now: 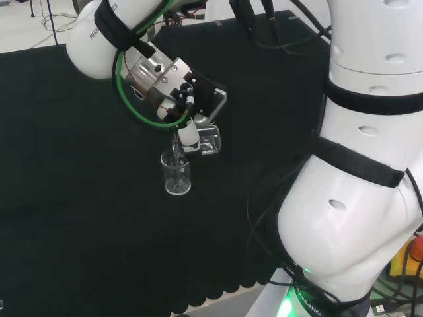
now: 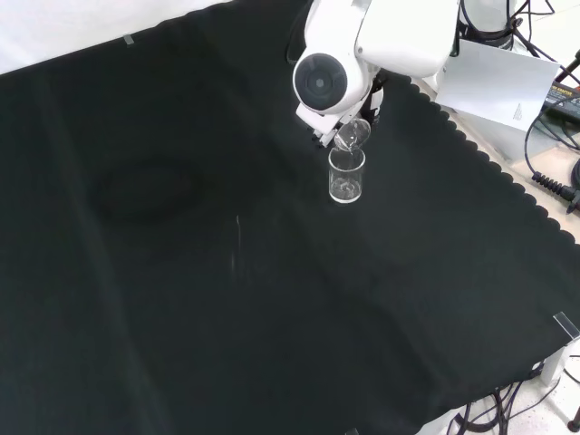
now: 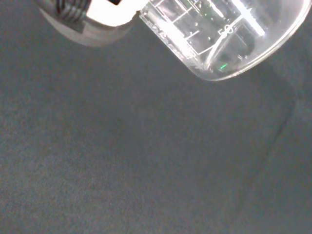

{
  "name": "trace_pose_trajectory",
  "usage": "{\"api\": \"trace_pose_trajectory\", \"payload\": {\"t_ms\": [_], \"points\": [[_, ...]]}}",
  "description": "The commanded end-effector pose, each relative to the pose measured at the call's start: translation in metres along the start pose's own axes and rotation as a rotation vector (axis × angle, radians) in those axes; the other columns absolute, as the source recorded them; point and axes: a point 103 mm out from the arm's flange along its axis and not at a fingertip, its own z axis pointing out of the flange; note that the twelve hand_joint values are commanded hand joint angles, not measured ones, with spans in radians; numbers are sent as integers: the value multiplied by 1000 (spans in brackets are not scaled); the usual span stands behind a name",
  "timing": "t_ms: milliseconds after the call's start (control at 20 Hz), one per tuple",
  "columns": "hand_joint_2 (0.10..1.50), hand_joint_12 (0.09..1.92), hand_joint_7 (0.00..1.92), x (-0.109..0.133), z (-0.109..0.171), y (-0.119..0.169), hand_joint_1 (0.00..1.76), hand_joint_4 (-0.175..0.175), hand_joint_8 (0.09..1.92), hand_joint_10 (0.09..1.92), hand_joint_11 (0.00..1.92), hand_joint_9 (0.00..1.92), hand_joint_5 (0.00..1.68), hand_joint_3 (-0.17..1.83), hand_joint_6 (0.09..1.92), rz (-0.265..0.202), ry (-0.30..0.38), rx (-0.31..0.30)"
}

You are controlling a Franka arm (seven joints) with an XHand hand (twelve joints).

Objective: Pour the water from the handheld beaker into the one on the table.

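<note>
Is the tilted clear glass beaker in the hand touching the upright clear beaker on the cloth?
Cannot tell. In the front view the tilted beaker overlaps the rim of the standing beaker; neither contact nor gap shows plainly.

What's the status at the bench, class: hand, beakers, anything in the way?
Hand shut on tilted beaker. Its lip directly above standing beaker. Black cloth around them bare, nothing blocking.

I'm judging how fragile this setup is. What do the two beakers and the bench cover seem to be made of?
Held beaker: clear, glossy, with printed white gradations and bright reflections; glass or hard plastic, unclear which. Standing beaker: equally transparent, with a shiny rim; same doubt. Cover: matte black cloth, with a soft weave and a scalloped edge.
</note>
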Motion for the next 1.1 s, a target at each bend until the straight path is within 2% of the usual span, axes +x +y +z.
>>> {"api": "trace_pose_trajectory", "payload": {"t_ms": [50, 1100], "points": [[1153, 1067, 1209, -1, -1, -1, 1270, -113, 817, 1031, 1154, 1348, 927, -175, 1096, 14, -21, 13], [1154, 1068, 1207, 5, -8, -2, 1270, -114, 823, 1032, 1156, 1348, 924, -175, 1099, 39, -94, 46]]}}
